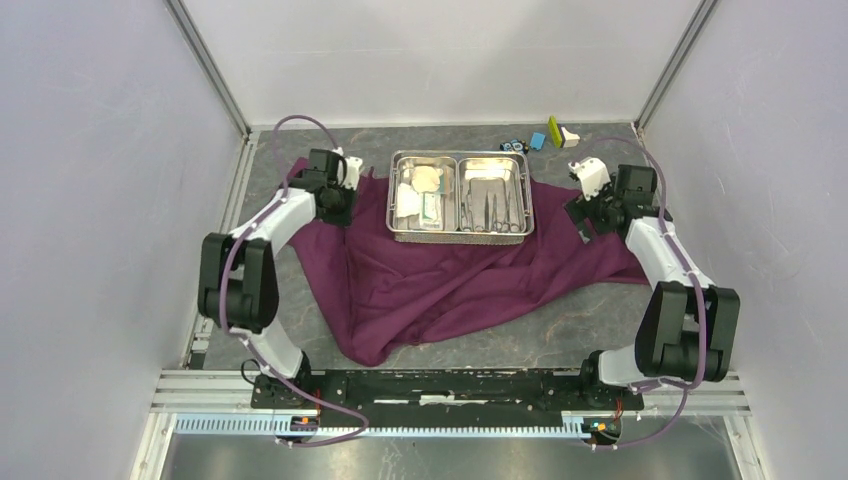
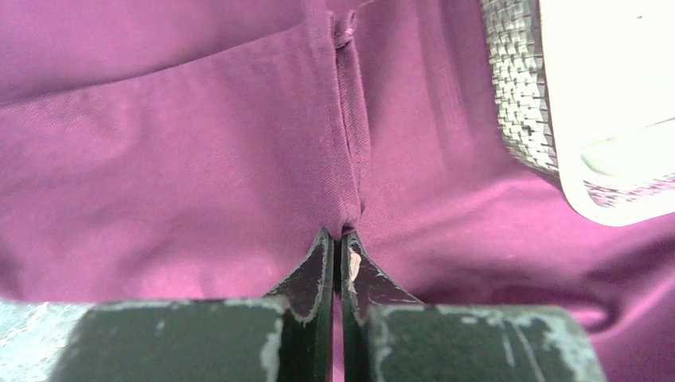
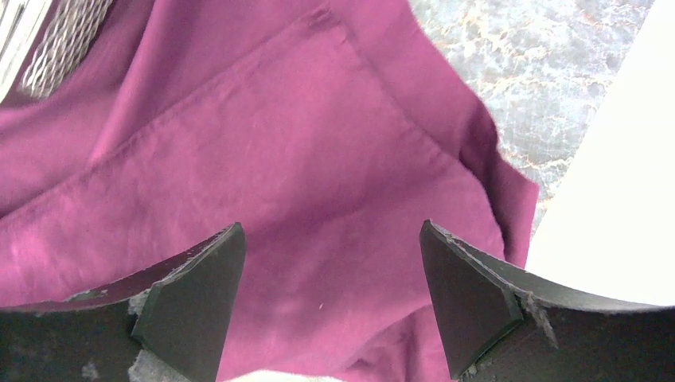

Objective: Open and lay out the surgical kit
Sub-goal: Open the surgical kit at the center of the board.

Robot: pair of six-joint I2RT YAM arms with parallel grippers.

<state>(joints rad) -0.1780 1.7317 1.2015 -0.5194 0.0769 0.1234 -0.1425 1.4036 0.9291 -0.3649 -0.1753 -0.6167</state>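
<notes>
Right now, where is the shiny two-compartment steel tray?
Top view, centre-far: the steel tray rests on the plum-purple cloth, a small blue block behind its right corner.

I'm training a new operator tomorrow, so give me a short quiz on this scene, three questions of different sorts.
1. True or false: the right gripper is shut.
2. In the top view, which compartment of the tray holds the instruments? A: left. B: right. C: both.
3. Fill in: the left gripper is shut on the ___.

Key: 1 false, its jaws stand wide open; 2 B; 3 cloth.
</notes>
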